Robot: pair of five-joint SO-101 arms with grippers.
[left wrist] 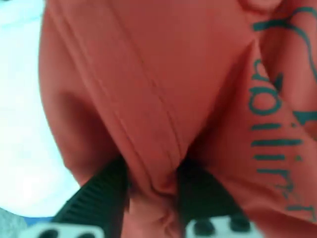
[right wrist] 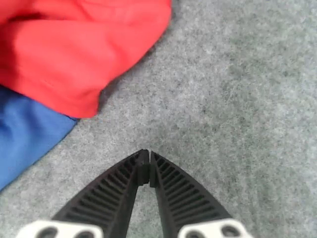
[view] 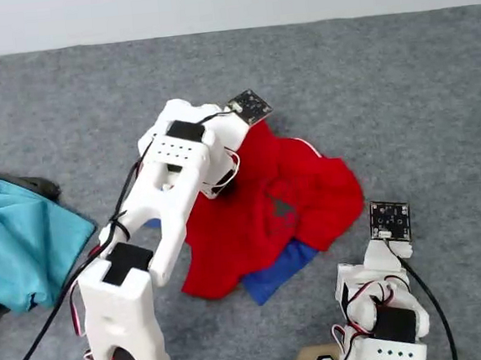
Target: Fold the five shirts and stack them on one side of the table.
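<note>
I have the left arm [view: 174, 186] stretched out over the middle of the grey carpet-like counter [view: 401, 90]. Its gripper [left wrist: 151, 173] is pinching a raised fold of the crumpled red cotton shirt [view: 253, 229]. In the left wrist view the red cloth [left wrist: 148, 74] bunches between the two black ribbed fingers [left wrist: 106, 186], and a stitched seam runs down into the pinch. Dark teal lettering shows on the cloth just beside that fold.

The red shirt lies in a heap at the centre of the counter. Its longer stretch slants from the near-left side, by the left arm, toward the far right. It is too rumpled for me to tell which end is collar and which is hem.

A blue shirt [view: 278, 269] lies under it, with one corner poking out toward the near edge.

The right arm [view: 378, 311] sits at the near right. Its gripper [right wrist: 148, 166] is pressed together on nothing, tips touching, above bare counter. It is near the red shirt's [right wrist: 74, 49] rounded edge and the blue cloth [right wrist: 25, 134] but clear of both.

Well apart, at the left edge, a light teal shirt [view: 18, 241] rests partly on a dark piece of cloth [view: 22, 184].
</note>
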